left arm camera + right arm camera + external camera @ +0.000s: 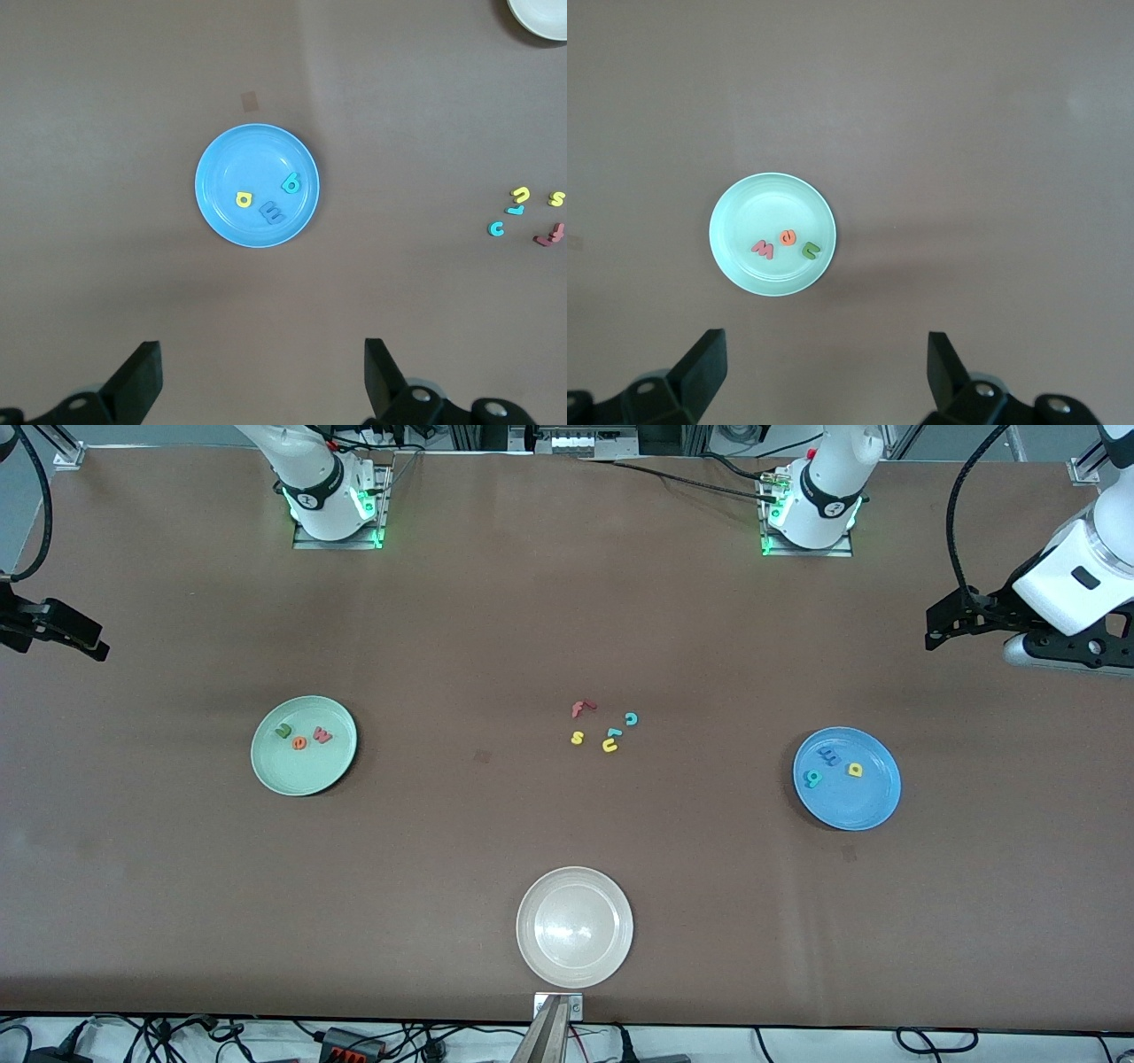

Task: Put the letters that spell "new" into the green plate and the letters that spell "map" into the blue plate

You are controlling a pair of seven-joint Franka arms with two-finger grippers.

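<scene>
Letters spelling "new" lie inside the green plate (304, 745), toward the right arm's end of the worktop (478, 815): the green n (283, 732), the orange e (300, 742) and the red w (322, 736) sit in a row across the part of the plate farther from the front camera, from about 10 o'clock to 2 o'clock of its centre in the front view, close together but not touching.

Letters spelling "map" lie inside the blue plate (846, 778), toward the left arm's end: the blue m (831, 755) at about 11 o'clock of the plate's centre, the yellow p (855, 770) just beside it nearer the camera, the teal a (812, 779) at about 9 o'clock.

Between the two plates, loose on the worktop, are a red f (580, 708), a teal c (631, 718), a yellow s (577, 737), a yellow u (609, 746) and a small teal piece (613, 733) touching the u.

A whitish-beige plate (574, 926) stands nearest the front camera, at 6 o'clock of the loose letters.

Left gripper (263, 376) hangs over bare worktop beside the blue plate, fingers spread and holding nothing. Right gripper (827, 372) hangs over bare worktop beside the green plate, fingers likewise spread and holding nothing.
</scene>
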